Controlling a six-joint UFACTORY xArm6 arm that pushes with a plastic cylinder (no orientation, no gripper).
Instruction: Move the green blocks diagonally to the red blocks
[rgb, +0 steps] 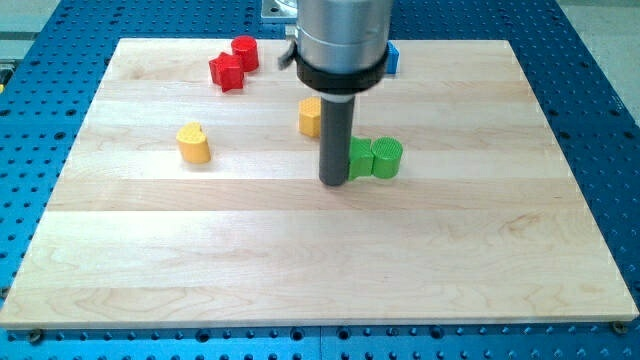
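My tip (334, 182) rests on the board at the left side of the green star block (360, 160), touching it or nearly so. The green cylinder (387, 158) sits right against the star's right side. The rod hides part of the star. Two red blocks lie at the view's top left: a red star-like block (226, 72) and a red cylinder (244, 52) just above and right of it. The green pair is far to the right of and below the red pair.
A yellow heart-like block (194, 143) lies left of centre. A yellow block (310, 117) is partly hidden behind the rod. A blue block (392, 58) peeks out at the top behind the arm. The wooden board (320, 260) ends at blue perforated table.
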